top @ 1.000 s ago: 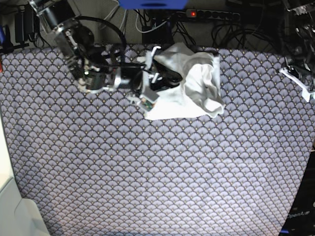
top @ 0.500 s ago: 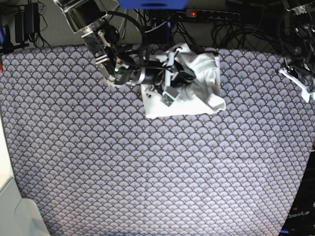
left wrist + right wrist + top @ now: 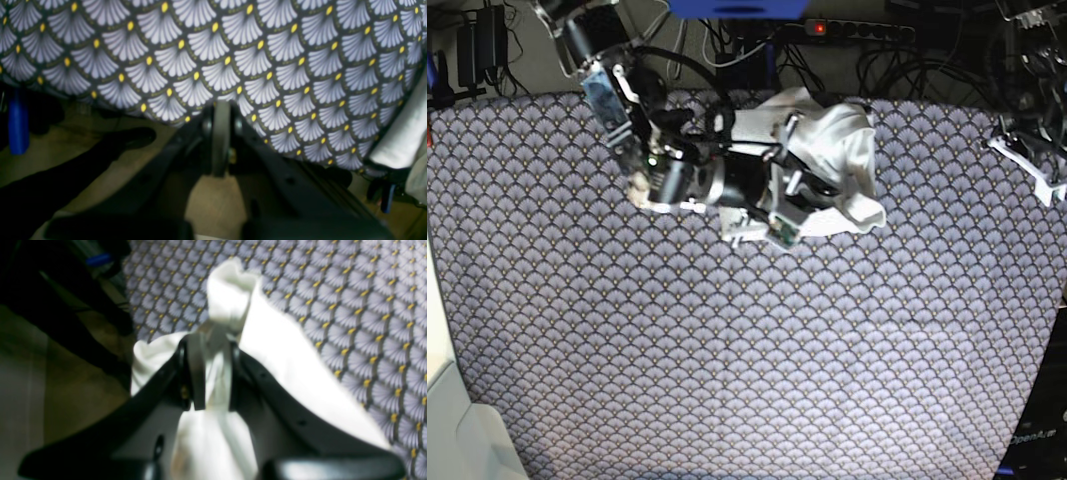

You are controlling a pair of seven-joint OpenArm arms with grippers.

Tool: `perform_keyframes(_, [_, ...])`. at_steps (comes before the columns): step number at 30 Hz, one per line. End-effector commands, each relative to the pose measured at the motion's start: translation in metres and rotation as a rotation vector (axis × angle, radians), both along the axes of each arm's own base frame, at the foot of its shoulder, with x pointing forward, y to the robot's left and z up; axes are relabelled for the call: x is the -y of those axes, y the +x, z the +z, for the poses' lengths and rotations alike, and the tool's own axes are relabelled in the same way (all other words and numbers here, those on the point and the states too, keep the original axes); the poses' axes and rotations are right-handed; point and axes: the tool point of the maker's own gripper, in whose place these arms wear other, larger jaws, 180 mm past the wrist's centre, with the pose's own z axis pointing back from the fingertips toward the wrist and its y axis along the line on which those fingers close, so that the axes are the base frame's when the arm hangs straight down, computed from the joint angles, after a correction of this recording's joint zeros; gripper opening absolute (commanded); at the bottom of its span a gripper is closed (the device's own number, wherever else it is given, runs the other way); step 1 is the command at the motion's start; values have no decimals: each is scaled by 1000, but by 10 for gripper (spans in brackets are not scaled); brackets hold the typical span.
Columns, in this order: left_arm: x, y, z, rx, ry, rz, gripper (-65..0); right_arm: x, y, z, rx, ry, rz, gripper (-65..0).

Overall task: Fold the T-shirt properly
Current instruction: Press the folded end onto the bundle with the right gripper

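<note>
While lying bunched at the far middle of the fan-patterned purple-grey tablecloth (image 3: 727,350), the plain white soft cloth T-shirt (image 3: 842,165) is being pinched in the right gripper (image 3: 210,370), the left gripper (image 3: 220,140) sitting fully closed, empty, over the table edge.

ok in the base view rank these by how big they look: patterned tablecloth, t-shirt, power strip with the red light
1. patterned tablecloth, by far the largest
2. T-shirt, bunched and partly hidden by the right gripper
3. power strip, a thin bar, though it lies farther back
</note>
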Motion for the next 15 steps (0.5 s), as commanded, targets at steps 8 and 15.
perform_keyframes(8, [3, 1, 8, 25, 12, -11, -646, -16, 40, -7, -35, 49, -21, -568])
perform_keyframes(15, [8, -1, 9, 34, 14, -21, -646, -9, 52, -53, -163, 61, -87, -568])
